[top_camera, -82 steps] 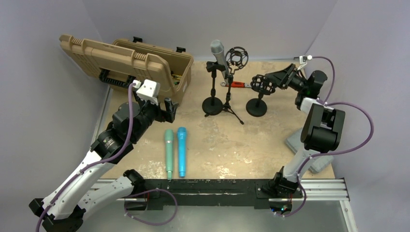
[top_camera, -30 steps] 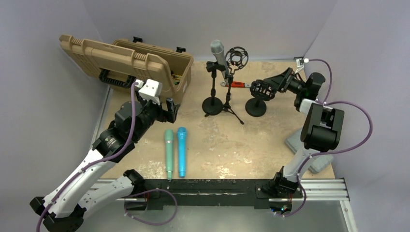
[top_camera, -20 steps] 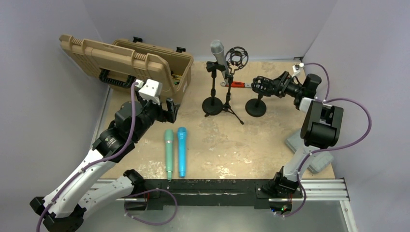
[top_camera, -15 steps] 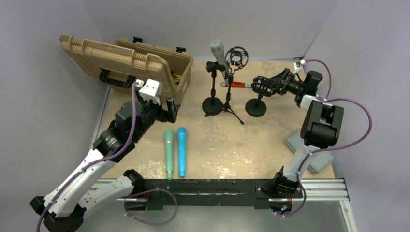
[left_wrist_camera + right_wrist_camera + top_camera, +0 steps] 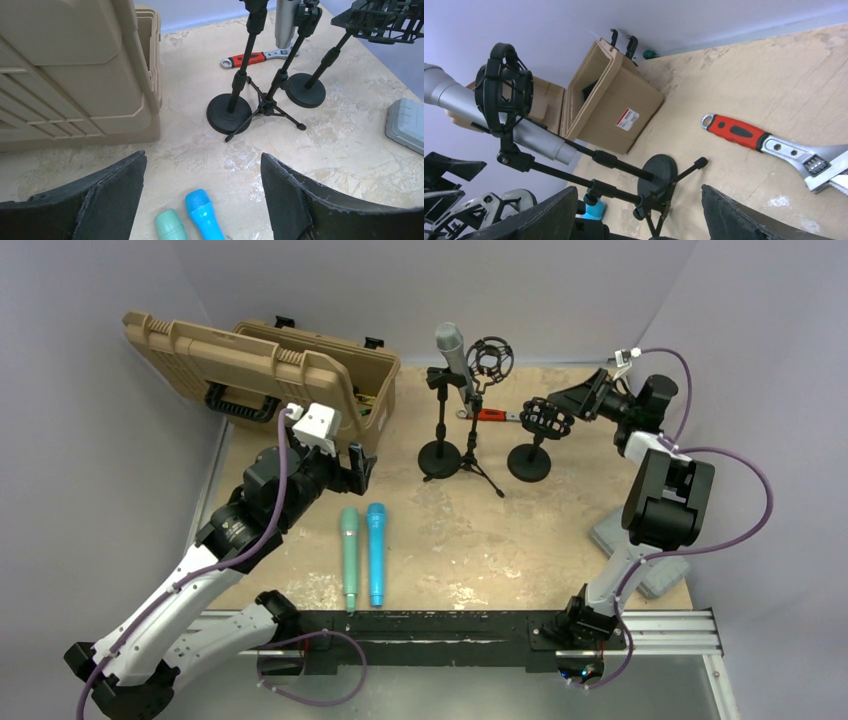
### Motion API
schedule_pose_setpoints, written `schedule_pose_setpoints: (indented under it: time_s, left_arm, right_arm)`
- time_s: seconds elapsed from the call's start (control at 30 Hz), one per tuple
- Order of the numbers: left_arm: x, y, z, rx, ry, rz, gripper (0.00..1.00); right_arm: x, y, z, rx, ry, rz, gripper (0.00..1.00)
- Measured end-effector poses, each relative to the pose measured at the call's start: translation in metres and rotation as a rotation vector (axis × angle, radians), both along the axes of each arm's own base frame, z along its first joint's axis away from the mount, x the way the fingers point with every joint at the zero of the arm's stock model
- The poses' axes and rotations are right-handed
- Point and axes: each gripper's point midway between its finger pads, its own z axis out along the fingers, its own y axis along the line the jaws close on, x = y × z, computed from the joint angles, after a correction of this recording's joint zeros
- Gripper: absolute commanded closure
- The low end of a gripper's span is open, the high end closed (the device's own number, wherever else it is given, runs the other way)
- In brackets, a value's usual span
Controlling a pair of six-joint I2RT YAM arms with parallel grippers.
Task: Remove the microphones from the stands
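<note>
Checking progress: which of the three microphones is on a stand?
The silver microphone, clipped in a stand; the green microphone and blue microphone lie on the table.

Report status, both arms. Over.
Left end effector open, empty. Right end effector open, empty. Silver microphone in stand, untouched. Empty shock mount likely in right's path.

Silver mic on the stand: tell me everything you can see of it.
The silver microphone has a smooth, metallic-looking grey barrel and a mesh head. It is tilted, head uppermost, held around the barrel by a black clip atop a black round-base stand, toward the far side of the table. An empty black shock mount on a neighbouring tripod sits close beside it; whether they touch is unclear. Nothing else touches it.
</note>
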Motion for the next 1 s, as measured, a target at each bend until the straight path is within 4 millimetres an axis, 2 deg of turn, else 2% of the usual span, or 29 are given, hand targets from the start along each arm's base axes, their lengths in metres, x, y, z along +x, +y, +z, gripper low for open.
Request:
schedule_pose_setpoints:
  time_s: [0.17, 0.6, 1.0]
  left_arm:
    - [0.000, -0.002, -0.001, 0.001, 0.003, -0.007, 0.18]
    - [0.000, -0.002, -0.001, -0.001, 0.004, -0.008, 0.18]
    - [0.000, -0.002, 0.002, -0.006, -0.001, -0.008, 0.18]
  right_arm:
    - [-0.015, 0.008, -0.005, 0.061, 0.021, 0.034, 0.09]
    - [-0.019, 0.011, 0.014, 0.082, -0.032, 0.062, 0.09]
    - [-0.023, 0.011, 0.002, 0.065, -0.013, 0.058, 0.10]
